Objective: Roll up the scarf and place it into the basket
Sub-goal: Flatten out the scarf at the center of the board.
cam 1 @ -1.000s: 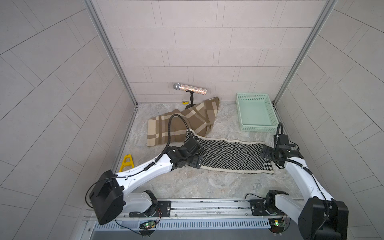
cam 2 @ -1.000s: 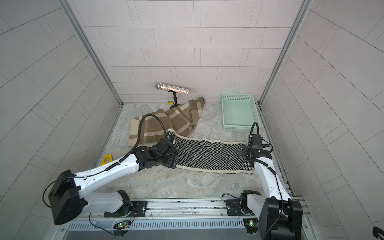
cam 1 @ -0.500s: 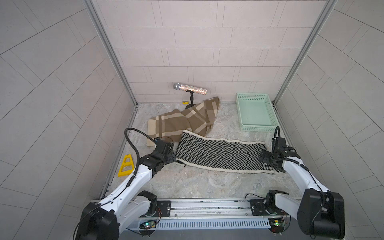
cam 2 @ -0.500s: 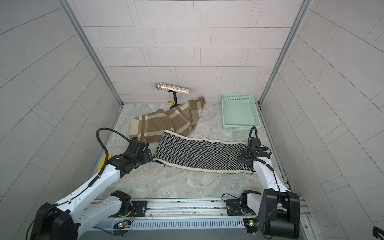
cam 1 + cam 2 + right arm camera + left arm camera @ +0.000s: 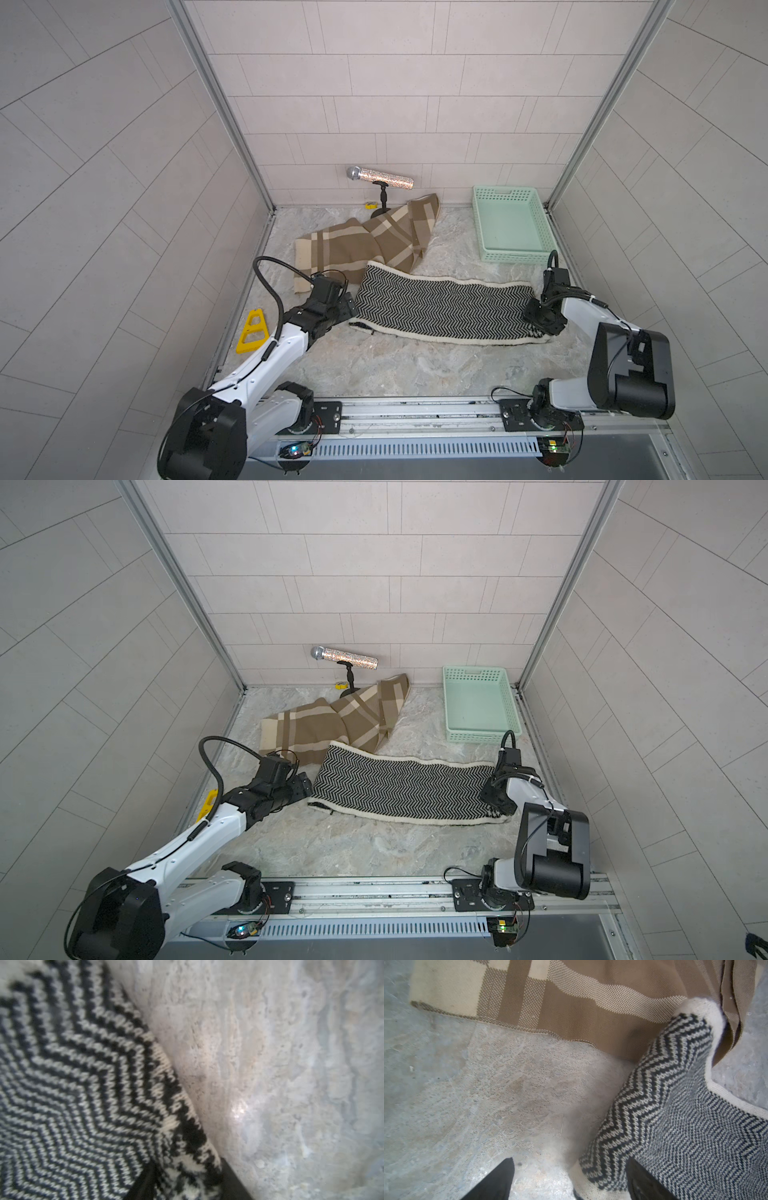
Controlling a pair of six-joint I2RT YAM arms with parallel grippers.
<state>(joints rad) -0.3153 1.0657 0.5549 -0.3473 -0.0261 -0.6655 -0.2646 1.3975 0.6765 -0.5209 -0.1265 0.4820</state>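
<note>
The right gripper (image 5: 187, 1169), spread wide a second ago, now pinches the scarf (image 5: 440, 307) at its 3 o'clock end; the left gripper (image 5: 570, 1167) stays spread, straddling its 9 o'clock corner.

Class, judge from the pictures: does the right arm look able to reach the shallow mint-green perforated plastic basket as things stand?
Probably yes. The mint-green plastic basket stands just behind the right gripper, bare tabletop between them; but its jaws pinch the black-and-white herringbone knitted scarf, which would drag along.
</note>
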